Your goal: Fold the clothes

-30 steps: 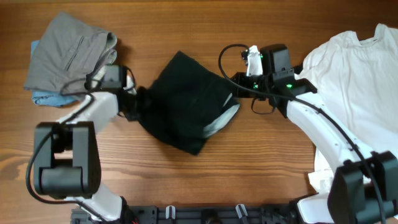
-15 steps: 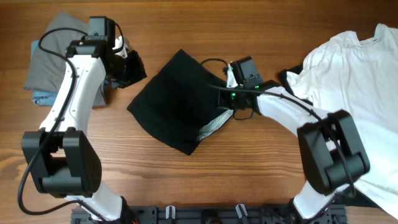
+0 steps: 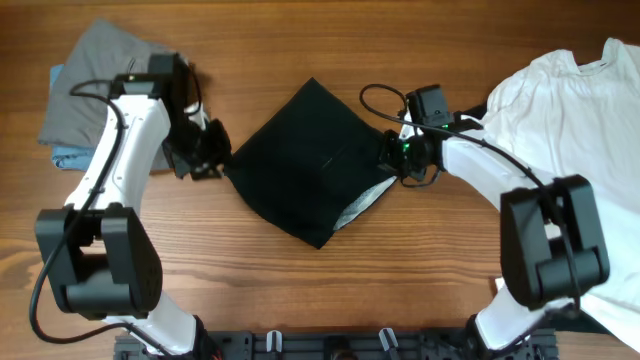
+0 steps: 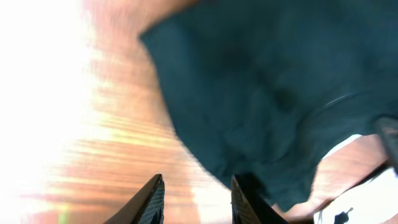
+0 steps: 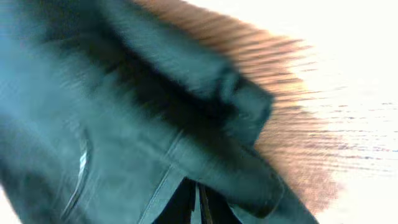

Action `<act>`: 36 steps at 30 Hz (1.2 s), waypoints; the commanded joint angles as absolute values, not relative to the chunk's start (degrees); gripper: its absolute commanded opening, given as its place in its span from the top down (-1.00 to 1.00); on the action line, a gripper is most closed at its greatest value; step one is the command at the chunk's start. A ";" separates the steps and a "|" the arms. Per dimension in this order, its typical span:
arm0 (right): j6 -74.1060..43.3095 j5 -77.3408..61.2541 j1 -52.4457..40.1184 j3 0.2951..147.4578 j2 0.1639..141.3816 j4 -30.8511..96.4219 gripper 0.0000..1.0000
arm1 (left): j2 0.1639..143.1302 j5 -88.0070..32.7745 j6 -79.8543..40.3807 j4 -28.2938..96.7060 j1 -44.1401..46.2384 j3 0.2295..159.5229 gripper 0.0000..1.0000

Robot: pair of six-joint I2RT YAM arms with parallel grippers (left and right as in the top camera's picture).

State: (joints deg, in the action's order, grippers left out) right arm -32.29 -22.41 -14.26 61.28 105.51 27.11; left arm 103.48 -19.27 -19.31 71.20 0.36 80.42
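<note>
My left gripper [image 4: 198, 202] has its fingers apart with bare wood between them; the right-hand finger sits at the edge of the black garment [image 3: 305, 165], which fills the view ahead and to the right. My right gripper [image 5: 197, 205] has its fingers pinched nearly together on a fold of the same garment. That view is blurred, but fabric lies right at the tips. From overhead there is one black garment, lying as a flat diamond mid-table [image 3: 300, 290] between my two grippers, the left gripper at its left corner and the right gripper at its right corner. A pale grey inner edge [image 3: 365, 205] shows along its lower right side. Farther out there is one white T-shirt [image 3: 570, 110] spread at the right edge of the table, well apart from the black garment, with my right arm crossing beside it. At the far left corner one grey piece [image 3: 100, 80] lies on one blue piece [image 3: 72, 157], of which only a sliver sticks out, just beyond my left arm.
</note>
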 commanded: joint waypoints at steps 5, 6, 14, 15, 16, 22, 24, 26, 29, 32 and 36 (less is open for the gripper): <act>-18.46 -29.67 -16.05 61.19 97.51 29.47 0.72 | 102.08 -31.75 -18.39 63.22 1.26 68.73 -0.40; -19.07 -29.63 -16.47 61.01 97.86 29.41 0.69 | 102.08 -34.30 -18.39 61.28 1.30 67.22 -0.51; -27.40 -29.34 -19.14 59.92 103.83 28.16 0.71 | 102.10 -40.47 -22.46 48.77 1.65 57.56 -1.00; -27.40 -29.98 -19.49 59.90 104.81 27.55 0.71 | 102.10 -40.99 -23.16 47.16 1.87 56.73 -1.00; -27.55 -30.55 -19.84 59.90 105.73 26.89 0.71 | 102.10 -41.71 -24.27 45.04 2.33 55.51 -1.00; -31.99 -32.01 -22.46 59.88 109.56 24.12 0.72 | 102.13 -38.22 -35.29 31.33 6.59 48.53 -1.00; -32.82 -31.81 -22.94 59.88 109.93 23.83 0.72 | 102.17 -37.87 -39.53 25.69 7.64 46.65 -1.00; -33.47 -31.55 -23.38 59.88 110.30 23.81 0.72 | 102.80 -37.85 -45.19 19.11 9.17 45.17 -1.00; -33.69 -30.48 -23.44 59.88 110.32 23.86 0.72 | 104.62 -36.95 -49.67 13.30 10.92 44.99 -0.99; -33.91 -30.26 -23.44 59.88 110.32 24.05 0.72 | 106.76 -34.68 -53.60 8.27 12.53 44.99 -0.93; -33.89 -30.22 -23.44 59.88 110.32 24.60 0.71 | 108.90 -29.80 -56.21 3.53 14.06 44.99 -0.61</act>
